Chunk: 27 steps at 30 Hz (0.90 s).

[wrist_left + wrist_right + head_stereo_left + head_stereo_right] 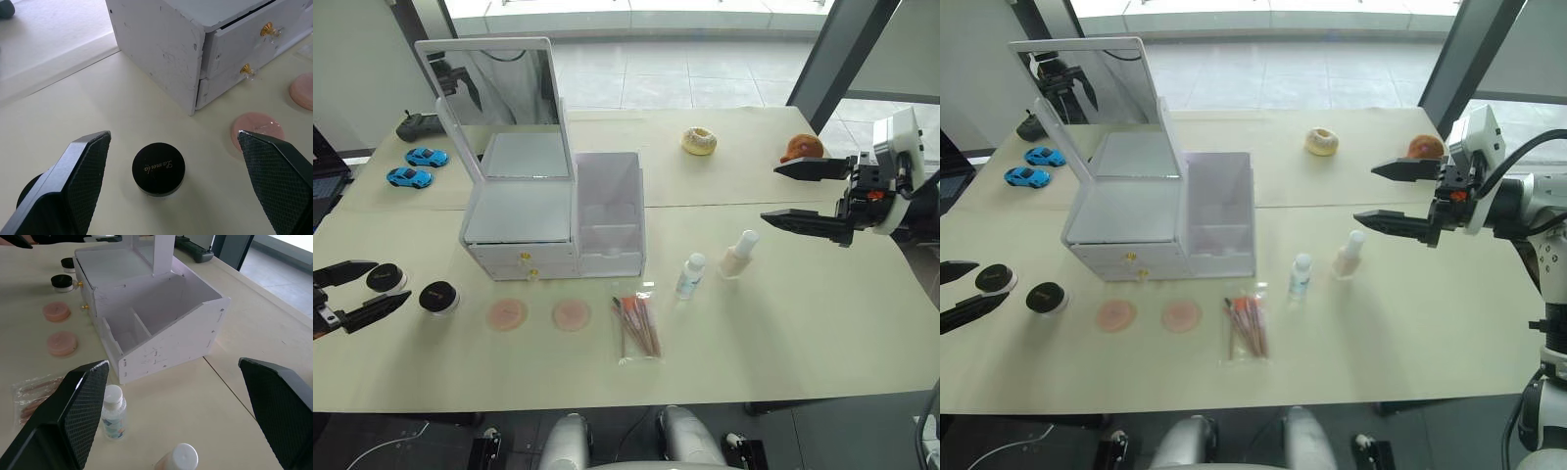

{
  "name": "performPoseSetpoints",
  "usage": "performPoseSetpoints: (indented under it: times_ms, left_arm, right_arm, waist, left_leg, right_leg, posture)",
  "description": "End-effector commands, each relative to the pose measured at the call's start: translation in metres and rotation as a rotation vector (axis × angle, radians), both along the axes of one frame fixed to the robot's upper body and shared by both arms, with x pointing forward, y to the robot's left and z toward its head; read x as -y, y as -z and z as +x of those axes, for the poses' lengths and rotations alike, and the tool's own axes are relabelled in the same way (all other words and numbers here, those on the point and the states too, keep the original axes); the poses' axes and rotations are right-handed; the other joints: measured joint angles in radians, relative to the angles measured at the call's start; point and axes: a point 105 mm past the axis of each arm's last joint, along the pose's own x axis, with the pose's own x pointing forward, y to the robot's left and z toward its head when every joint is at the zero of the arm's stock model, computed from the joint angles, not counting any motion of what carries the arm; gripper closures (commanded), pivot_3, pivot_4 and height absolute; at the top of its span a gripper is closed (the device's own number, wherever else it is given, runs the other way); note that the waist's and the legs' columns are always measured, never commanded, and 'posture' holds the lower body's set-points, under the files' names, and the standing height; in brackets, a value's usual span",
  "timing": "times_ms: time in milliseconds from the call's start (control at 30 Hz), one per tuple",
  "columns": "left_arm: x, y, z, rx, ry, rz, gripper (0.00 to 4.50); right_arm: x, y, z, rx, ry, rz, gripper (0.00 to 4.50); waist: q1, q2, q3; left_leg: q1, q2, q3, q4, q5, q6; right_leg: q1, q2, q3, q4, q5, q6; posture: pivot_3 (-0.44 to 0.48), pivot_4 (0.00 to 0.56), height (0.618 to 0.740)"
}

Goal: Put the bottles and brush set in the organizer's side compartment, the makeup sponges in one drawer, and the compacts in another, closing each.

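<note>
- Tiled floor and tall glazing are seen behind a pale cream worktop [783, 323], on which everything is laid out in front of the robot.
- At the centre stands the white organizer [553, 220]: boxy, matt, slightly scuffed, with a mirror [499, 98] raised on its lid and two shut drawers marked by small brass knobs [522, 257].
- Its side compartment [607, 211] is open-topped and divided by a thin wall; it is judged to be left that way so that tall items can be dropped in upright.
- Just in front of the organizer two flat, round, pink makeup sponges [506, 314] are laid side by side, apparently soft and matt.
- Beside them lies the brush set [638, 328], sealed in a clear, crinkled sleeve.
- Further toward the robot's right stand two bottles, a small clear one with a white cap [689, 275] and a taller beige one [739, 255], both upright and near the compartment.
- Two black, glossy, disc-shaped compacts [438, 296] are set to the left of the sponges; gold lettering is borne on one lid.
- The left hand [357, 292] is held released, its textured black fingers spread around the inner compact without touching it.
- The right hand [808, 194] hangs released above the worktop beyond the bottles, which are judged its likely first targets.
- A doughnut [699, 141], two blue toy cars [418, 166] and a dark remote [419, 124] are left at the far edge.
</note>
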Motion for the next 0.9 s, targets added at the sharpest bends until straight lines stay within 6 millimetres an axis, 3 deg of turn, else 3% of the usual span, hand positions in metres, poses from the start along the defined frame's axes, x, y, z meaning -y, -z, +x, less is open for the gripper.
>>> performPoseSetpoints:
  times_ms: [33, 233, 367, 533, 733, 900]
  left_arm:
    - [-0.003, -0.021, 0.003, 0.069, -0.009, 0.008, 0.03]
    - [-0.004, -0.024, 0.01, 0.112, -0.031, 0.01, 0.03]
    - [0.014, -0.039, 0.021, 0.12, 0.045, 0.015, 0.03]
    - [0.102, -0.089, 0.03, 0.12, 0.365, -0.027, 0.03]
    - [0.181, -0.095, 0.028, 0.051, 0.677, -0.029, 0.03]
    - [0.245, -0.105, 0.039, 0.101, 0.898, -0.134, 0.03]
  right_arm:
    - [0.001, -0.01, -0.003, 0.056, -0.005, 0.005, 0.0]
    - [0.0, -0.007, -0.003, 0.049, -0.009, -0.016, 0.0]
    - [0.001, -0.007, -0.006, 0.032, -0.01, -0.008, 0.0]
    - [-0.009, 0.0, -0.015, 0.004, -0.034, -0.007, 0.0]
    - [-0.013, 0.001, -0.037, -0.004, 0.006, 0.004, 0.0]
    - [-0.004, 0.021, -0.056, -0.04, 0.147, -0.005, 0.0]
  waist:
    - [0.001, 0.0, 0.0]
    - [0.001, 0.0, 0.0]
    - [0.0, 0.0, 0.0]
    - [0.013, -0.005, 0.0]
    - [0.007, 0.004, -0.001]
    - [0.013, 0.002, -0.002]
  left_leg:
    - [0.0, 0.0, 0.0, 0.0, 0.0, 0.0]
    - [0.0, 0.0, 0.0, 0.0, 0.0, 0.0]
    - [0.0, 0.0, 0.0, 0.0, 0.0, 0.0]
    - [-0.003, 0.0, -0.002, 0.002, 0.0, 0.0]
    - [-0.005, -0.002, -0.002, 0.003, 0.0, 0.0]
    - [-0.007, -0.002, -0.006, 0.005, 0.0, 0.0]
  right_leg:
    - [0.0, 0.0, 0.0, 0.0, 0.0, 0.0]
    - [0.0, 0.0, 0.0, 0.0, 0.0, 0.0]
    - [0.0, 0.0, 0.0, 0.001, 0.0, 0.0]
    - [0.0, 0.0, -0.002, 0.0, 0.0, 0.0]
    - [0.0, 0.0, 0.001, 0.0, 0.0, 0.004]
    - [0.002, 0.004, 0.001, 0.002, -0.004, 0.011]
  posture:
    - [0.0, 0.15, 0.74]
    - [0.0, 0.15, 0.74]
    - [0.0, 0.15, 0.74]
    - [0.0, 0.15, 0.74]
    - [0.0, 0.15, 0.74]
    - [0.0, 0.15, 0.74]
